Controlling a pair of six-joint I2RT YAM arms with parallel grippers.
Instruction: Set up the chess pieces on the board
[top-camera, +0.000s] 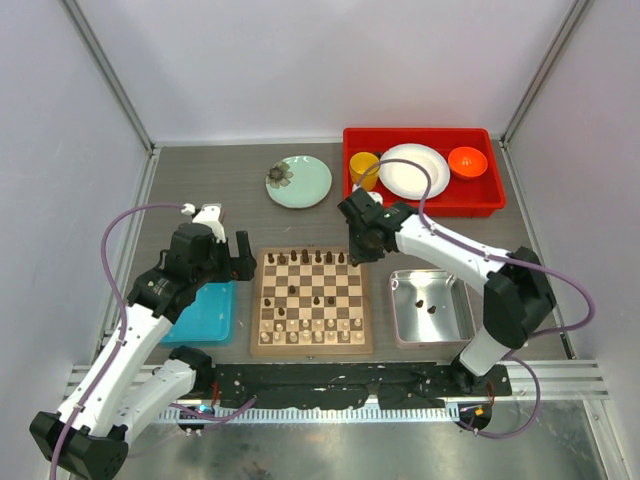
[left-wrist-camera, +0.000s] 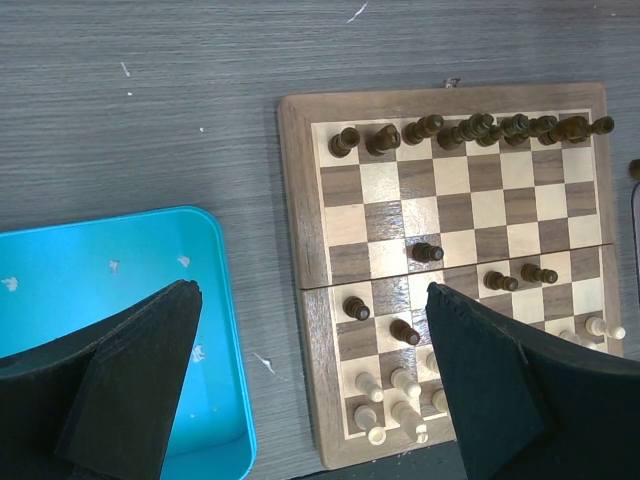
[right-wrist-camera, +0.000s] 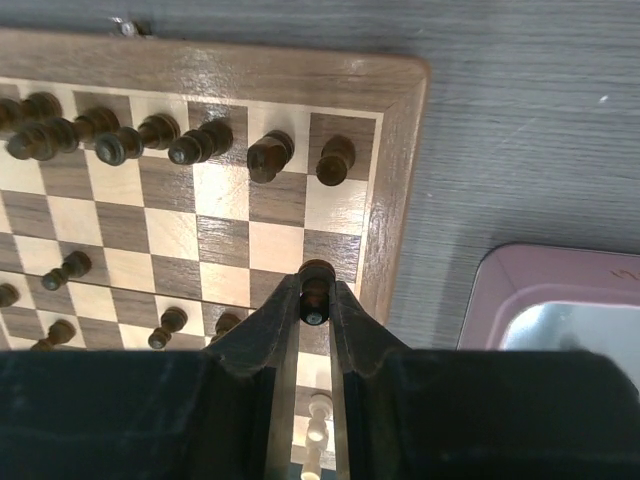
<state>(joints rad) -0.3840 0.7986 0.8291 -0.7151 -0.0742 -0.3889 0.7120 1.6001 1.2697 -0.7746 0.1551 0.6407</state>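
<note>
The board (top-camera: 310, 346) lies in the middle of the table. Dark chess pieces (top-camera: 305, 258) line its far row, and a few more dark ones (top-camera: 318, 300) stand mid-board. Cream pieces (top-camera: 310, 330) fill the two near rows. My right gripper (right-wrist-camera: 316, 285) is shut on a dark piece (right-wrist-camera: 317, 272), held above the board (right-wrist-camera: 395, 150) near its right edge, a few rows in from the dark back row (right-wrist-camera: 190, 145). My left gripper (left-wrist-camera: 312, 292) is open and empty, hovering over the left border of the board (left-wrist-camera: 300, 180) and the blue tray (left-wrist-camera: 110, 300).
A silver tray (top-camera: 455, 330) right of the board holds two dark pieces (top-camera: 425, 306). A blue tray (top-camera: 205, 310) lies to the board's left. At the back, a pale green plate (top-camera: 298, 182) lies beside a red bin (top-camera: 420, 131) holding a yellow cup, a white plate and an orange bowl.
</note>
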